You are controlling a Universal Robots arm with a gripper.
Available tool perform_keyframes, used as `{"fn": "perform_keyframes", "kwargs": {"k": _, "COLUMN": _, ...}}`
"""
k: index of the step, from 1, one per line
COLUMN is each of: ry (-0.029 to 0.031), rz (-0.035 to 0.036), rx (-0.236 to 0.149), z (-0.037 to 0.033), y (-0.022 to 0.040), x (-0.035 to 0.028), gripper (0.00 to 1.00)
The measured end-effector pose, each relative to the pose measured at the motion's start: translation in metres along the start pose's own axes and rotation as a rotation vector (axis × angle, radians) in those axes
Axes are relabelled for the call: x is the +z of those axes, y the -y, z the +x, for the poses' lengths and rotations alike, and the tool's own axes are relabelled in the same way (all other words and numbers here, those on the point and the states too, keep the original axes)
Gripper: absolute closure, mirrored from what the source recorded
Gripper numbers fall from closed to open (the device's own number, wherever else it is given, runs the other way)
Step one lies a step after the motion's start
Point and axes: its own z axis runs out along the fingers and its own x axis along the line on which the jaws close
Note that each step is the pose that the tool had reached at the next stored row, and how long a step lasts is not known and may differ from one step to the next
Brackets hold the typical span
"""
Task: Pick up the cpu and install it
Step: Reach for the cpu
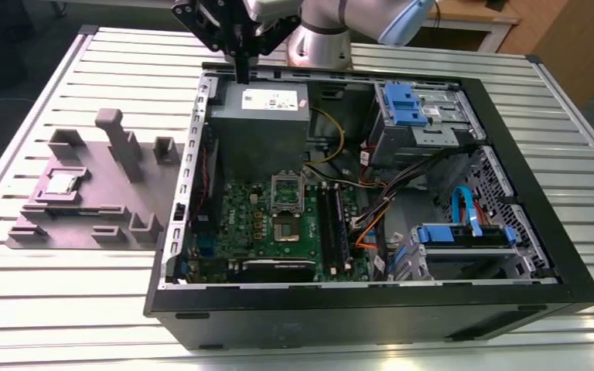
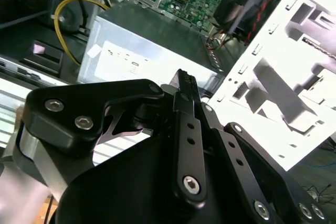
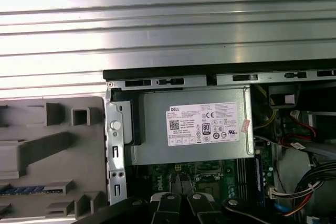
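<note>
Closest to the lens in the second wrist view are the black links of the gripper (image 2: 184,80), whose fingers are drawn together with nothing between them. The cpu (image 1: 62,182), silvery with a pale rim, lies flat in a square recess of a grey holder block (image 1: 90,202), toward that block's edge at the exterior view's left. The block rests on the slatted metal table (image 1: 49,294), just beside the open computer case (image 1: 380,309), between the case and the table's edge at the exterior view's left. Inside the case a green motherboard (image 1: 245,224) carries a silver rectangular frame (image 1: 288,189), and past it sits the grey power supply (image 1: 261,131) with its white label (image 1: 273,99). The gripper hangs over the case wall by the power supply's corner, toward the table's far edge, well apart from the cpu and touching nothing that can be seen
</note>
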Motion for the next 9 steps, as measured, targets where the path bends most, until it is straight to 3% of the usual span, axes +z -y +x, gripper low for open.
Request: {"fn": "perform_keyframes", "kwargs": {"k": 9, "ry": -0.0003, "rz": 0.0001, "rx": 0.000, "z": 0.0045, "y": 0.0004, "x": 0.0002, "gripper": 0.90}}
